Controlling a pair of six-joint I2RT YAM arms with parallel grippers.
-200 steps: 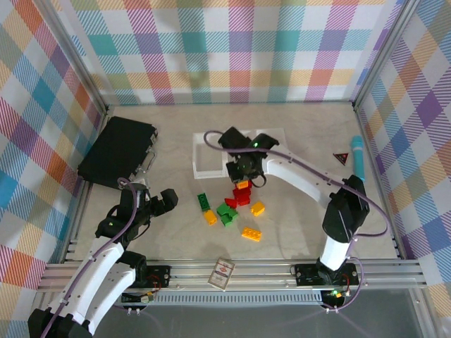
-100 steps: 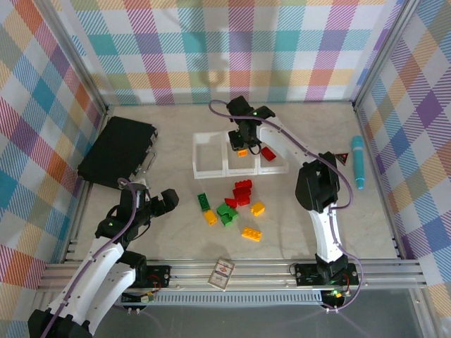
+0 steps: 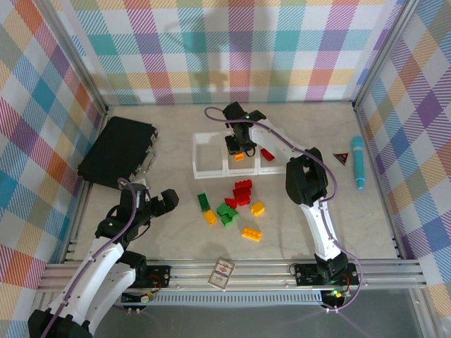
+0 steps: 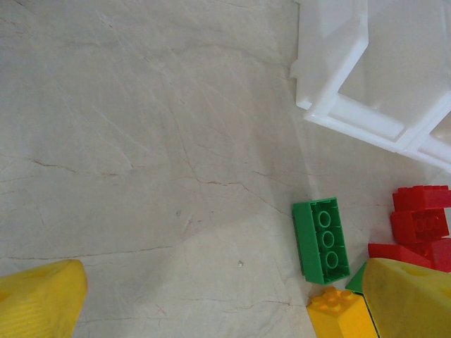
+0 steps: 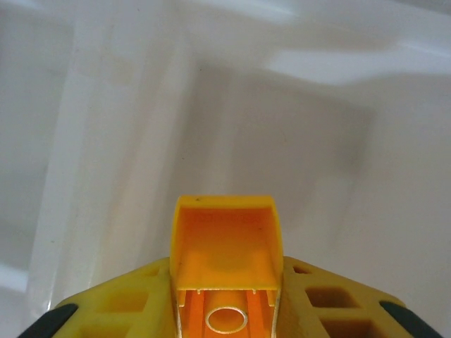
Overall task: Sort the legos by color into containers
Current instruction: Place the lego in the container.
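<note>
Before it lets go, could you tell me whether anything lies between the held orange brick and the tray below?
Nothing visible does: the orange brick hangs over the middle tray's bare white floor.

A flat black box point(image 3: 116, 151) lies by the tabletop's point(image 3: 176, 236) left edge. A teal pen point(image 3: 359, 162) and a small dark triangle point(image 3: 342, 158) lie near the right edge, and a card point(image 3: 222, 273) sits at the near edge.

Pastel plaid walls point(image 3: 232, 49), pale marbled tabletop point(image 3: 176, 125), aluminium frame point(image 3: 275, 270)
</note>
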